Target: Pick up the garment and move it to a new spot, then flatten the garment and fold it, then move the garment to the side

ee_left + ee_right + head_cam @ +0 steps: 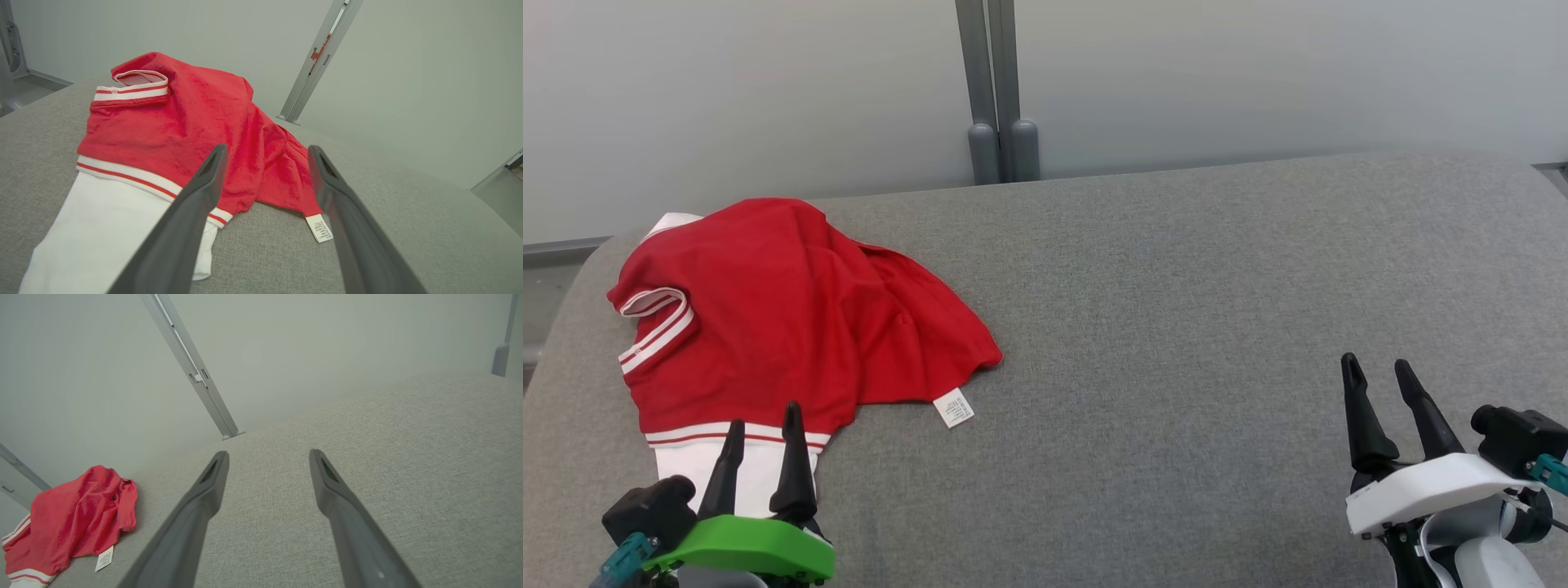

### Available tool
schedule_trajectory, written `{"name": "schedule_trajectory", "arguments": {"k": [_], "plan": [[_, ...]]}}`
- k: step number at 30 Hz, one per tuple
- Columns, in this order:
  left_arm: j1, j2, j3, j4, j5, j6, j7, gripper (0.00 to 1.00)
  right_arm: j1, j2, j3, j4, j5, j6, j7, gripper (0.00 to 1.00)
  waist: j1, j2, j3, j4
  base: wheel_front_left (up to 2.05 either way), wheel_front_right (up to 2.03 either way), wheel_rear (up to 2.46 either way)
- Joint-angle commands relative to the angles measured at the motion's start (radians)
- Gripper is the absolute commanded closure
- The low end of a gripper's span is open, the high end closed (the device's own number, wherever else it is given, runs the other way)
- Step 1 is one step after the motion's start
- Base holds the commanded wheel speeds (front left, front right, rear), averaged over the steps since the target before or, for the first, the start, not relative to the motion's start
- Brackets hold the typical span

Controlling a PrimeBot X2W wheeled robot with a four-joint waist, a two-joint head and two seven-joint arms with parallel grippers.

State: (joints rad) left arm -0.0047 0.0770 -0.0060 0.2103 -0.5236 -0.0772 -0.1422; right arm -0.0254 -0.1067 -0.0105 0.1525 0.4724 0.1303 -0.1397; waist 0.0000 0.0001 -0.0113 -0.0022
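Nearest, the left gripper [765,415] at seven o'clock and the right gripper [1376,361] at four o'clock both gape wide, empty. On the grey fabric surface [1176,327], the crumpled red-and-white garment [784,310] lies at ten o'clock. Beyond, at twelve, grey posts [996,82] stand against a pale wall [1258,73].

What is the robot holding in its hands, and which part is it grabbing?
Nothing is held. The left hand is open at the white end of the red shirt, not gripping it. The right hand is open over the grey surface.
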Motion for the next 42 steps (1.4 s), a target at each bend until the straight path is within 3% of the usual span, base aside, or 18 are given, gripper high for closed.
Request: {"name": "schedule_trajectory", "arguments": {"k": [1, 20, 42], "plan": [[0.002, 0.013, -0.002, -0.010, 0.035, 0.006, -0.009, 0.00, 0.002, -0.010, 0.003, -0.006, -0.034, 0.000, -0.011, 0.00, 0.0000, -0.0001, 0.000, 0.000, 0.00, 0.00, 0.00], [0.014, 0.030, -0.022, -0.005, 0.212, -0.001, -0.055, 0.00, 0.014, -0.001, -0.012, 0.009, -0.223, 0.000, -0.057, 0.00, 0.0000, -0.0001, 0.000, -0.002, 0.00, 0.00, 0.00], [0.032, 0.018, 0.014, 0.042, 0.368, -0.013, -0.099, 0.00, 0.042, 0.017, -0.039, 0.019, -0.354, 0.001, -0.102, 0.00, 0.0000, -0.0001, -0.010, -0.004, 0.00, 0.00, 0.00]]}}
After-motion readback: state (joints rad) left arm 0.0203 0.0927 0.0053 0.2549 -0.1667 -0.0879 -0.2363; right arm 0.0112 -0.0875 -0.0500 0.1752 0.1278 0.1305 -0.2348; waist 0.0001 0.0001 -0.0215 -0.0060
